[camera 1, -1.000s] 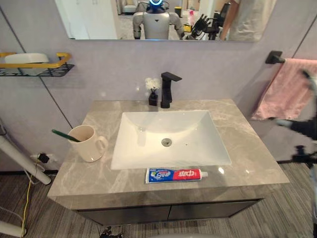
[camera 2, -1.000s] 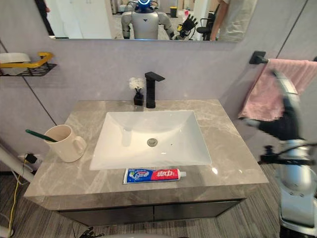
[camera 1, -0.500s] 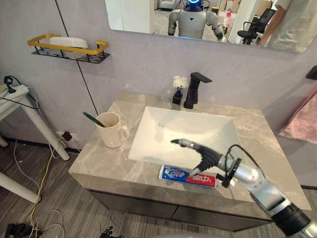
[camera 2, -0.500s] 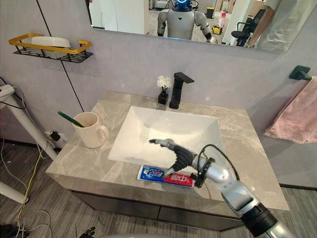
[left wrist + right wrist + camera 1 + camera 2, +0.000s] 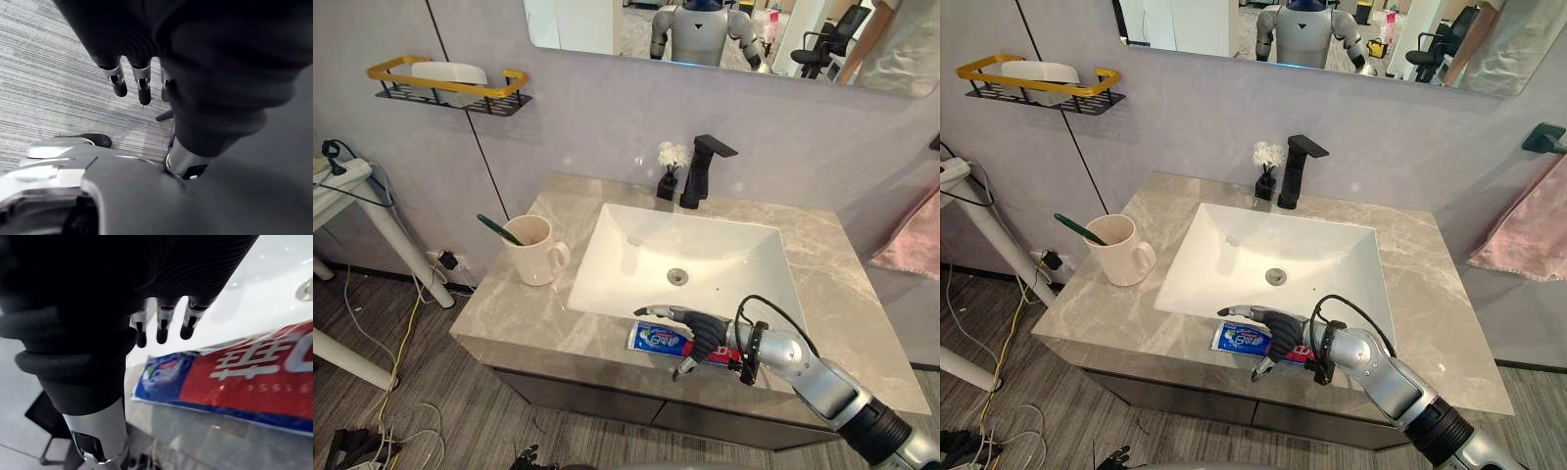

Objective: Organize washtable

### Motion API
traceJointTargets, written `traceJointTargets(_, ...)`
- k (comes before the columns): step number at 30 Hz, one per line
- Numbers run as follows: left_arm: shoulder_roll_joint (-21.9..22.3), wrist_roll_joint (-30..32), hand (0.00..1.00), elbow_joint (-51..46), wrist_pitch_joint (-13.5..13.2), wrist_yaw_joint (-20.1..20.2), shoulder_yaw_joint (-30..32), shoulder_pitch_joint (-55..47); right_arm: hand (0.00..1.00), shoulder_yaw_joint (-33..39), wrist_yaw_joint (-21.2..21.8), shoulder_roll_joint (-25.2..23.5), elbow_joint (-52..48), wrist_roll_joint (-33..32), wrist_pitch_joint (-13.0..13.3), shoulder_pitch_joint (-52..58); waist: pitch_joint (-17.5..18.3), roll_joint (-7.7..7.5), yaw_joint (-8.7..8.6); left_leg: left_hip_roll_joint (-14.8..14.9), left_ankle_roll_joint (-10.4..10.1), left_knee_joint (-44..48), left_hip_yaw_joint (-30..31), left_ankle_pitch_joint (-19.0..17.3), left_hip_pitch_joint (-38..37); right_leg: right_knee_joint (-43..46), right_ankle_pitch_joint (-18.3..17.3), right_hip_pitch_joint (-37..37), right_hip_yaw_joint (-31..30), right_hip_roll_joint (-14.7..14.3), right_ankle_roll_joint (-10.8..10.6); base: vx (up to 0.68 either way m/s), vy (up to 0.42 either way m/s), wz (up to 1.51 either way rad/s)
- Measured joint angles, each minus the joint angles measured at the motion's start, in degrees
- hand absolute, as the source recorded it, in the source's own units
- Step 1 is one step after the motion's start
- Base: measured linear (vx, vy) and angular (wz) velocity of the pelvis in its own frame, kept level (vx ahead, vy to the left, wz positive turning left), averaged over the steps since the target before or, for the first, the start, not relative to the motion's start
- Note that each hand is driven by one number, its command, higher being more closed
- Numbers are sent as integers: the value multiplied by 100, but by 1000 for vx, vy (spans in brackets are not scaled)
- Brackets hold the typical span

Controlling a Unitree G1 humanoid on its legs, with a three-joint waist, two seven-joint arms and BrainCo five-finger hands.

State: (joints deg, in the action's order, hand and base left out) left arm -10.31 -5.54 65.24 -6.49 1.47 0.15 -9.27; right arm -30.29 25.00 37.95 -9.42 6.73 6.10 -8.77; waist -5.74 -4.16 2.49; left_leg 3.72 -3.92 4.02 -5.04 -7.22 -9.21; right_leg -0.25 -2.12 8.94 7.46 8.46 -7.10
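Observation:
A red and blue toothpaste tube [image 5: 658,340] lies on the marble counter [image 5: 538,313] between the white sink [image 5: 705,264] and the front edge. My right hand [image 5: 709,332] hovers right over the tube's middle, open. Its fingers [image 5: 163,326] stretch straight over the tube [image 5: 234,377] toward the sink, and the thumb hangs on the near side. A cream mug [image 5: 534,252] with a green toothbrush [image 5: 499,229] in it stands at the counter's left. My left hand [image 5: 142,78] hangs open above the floor.
A black faucet [image 5: 698,172] and a small vase of white flowers [image 5: 669,178] stand behind the sink. A yellow-railed wall shelf [image 5: 450,86] holds a white dish at upper left. A pink towel [image 5: 913,240] hangs at the right. A mirror is above.
My right hand has dropped lower and come closer to the front edge, now covering the middle of the toothpaste tube. The tube and mug stay put.

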Motion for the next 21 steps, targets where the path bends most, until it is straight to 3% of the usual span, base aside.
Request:
traceJointTargets(7,32,-107,0,12,126,1,3,78,0,872,-445,-557,-290,1625,28,655,-117,77,-31,7,-2,-1,9,-2,-48,-66,7,89,20,-7,3,0,0,0)
traceJointTargets(12,52,-120,0,12,136,-3,12,55,0,1054,-695,-990,-410,2298,131,947,-146,123,-159,20,-4,-1,-2,-3,-41,-100,34,90,10,-22,7,-21,-12,-1)
traceJointTargets(21,68,-124,0,11,172,-12,12,59,0,1320,-727,-1341,-563,2727,188,1497,-162,165,-173,23,-4,-2,-37,-4,-41,-153,73,94,-16,-25,-9,-13,-5,-1)
